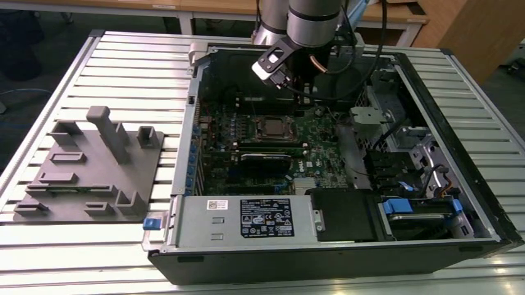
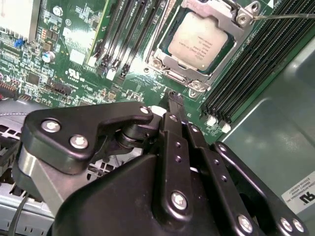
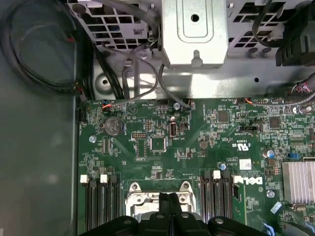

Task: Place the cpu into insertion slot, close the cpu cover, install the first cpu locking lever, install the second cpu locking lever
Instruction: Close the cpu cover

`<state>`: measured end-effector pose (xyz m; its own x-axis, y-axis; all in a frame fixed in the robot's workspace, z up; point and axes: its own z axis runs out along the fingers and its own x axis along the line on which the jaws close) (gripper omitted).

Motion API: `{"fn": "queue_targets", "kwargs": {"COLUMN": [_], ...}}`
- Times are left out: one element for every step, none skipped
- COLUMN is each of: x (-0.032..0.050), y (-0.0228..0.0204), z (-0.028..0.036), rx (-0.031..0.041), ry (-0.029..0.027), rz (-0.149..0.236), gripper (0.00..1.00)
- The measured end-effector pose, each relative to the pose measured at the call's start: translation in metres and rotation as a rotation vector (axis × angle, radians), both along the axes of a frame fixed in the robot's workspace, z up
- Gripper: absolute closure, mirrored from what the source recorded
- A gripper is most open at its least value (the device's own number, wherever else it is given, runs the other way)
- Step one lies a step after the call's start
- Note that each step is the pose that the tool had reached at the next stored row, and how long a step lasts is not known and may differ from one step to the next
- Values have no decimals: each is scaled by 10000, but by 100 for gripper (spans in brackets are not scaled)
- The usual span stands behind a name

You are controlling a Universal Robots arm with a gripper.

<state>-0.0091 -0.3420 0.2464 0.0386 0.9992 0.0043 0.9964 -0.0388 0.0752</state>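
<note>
The cpu (image 2: pixel 198 40) lies flat in the insertion slot (image 1: pixel 270 126) on the green board, its silver top facing up. The cpu cover (image 2: pixel 170 61), a silver frame, lies down around it. A thin metal lever (image 2: pixel 283 15) runs out from one corner of the socket. My gripper (image 2: pixel 172 98) is shut with nothing between its black fingers, and its tip hovers over the board just beside the socket's edge. In the first wrist view the gripper (image 3: pixel 170 201) hides part of the socket frame (image 3: pixel 140 196). In the exterior view the gripper (image 1: pixel 305 104) hangs inside the case, behind the socket.
Black memory slots (image 2: pixel 246 73) flank the socket on both sides. A long black card (image 1: pixel 264 161) sits in front of it. A metal drive cage (image 3: pixel 194 32) and loose cables (image 3: pixel 133 73) stand beside the board. A grey fixture plate (image 1: pixel 90 166) lies outside the case at the exterior view's left.
</note>
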Motion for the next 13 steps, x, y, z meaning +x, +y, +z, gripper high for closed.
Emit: {"fn": "queue_targets", "kwargs": {"x": [0, 0, -1, -1, -1, 0, 0, 0, -1, -1, -1, 0, 0], "y": [0, 0, 0, 0, 0, 0, 0, 0, 0, 0, 0, 0, 0], "z": [0, 0, -1, -2, -3, -4, -7, -7, -7, -7, -7, -7, -7], "rx": [0, 0, 1, 1, -1, -4, -4, -7, -8, -8, -9, -8, -7], "ry": [0, 0, 26, 128, 222, 322, 456, 536, 541, 542, 544, 544, 546], "rz": [0, 0, 0, -2, -2, -1, -1, -1, -1, -2, -2, -1, -1], "gripper": [89, 89, 89, 89, 89, 89, 89, 89, 89, 89, 89, 89, 89]}}
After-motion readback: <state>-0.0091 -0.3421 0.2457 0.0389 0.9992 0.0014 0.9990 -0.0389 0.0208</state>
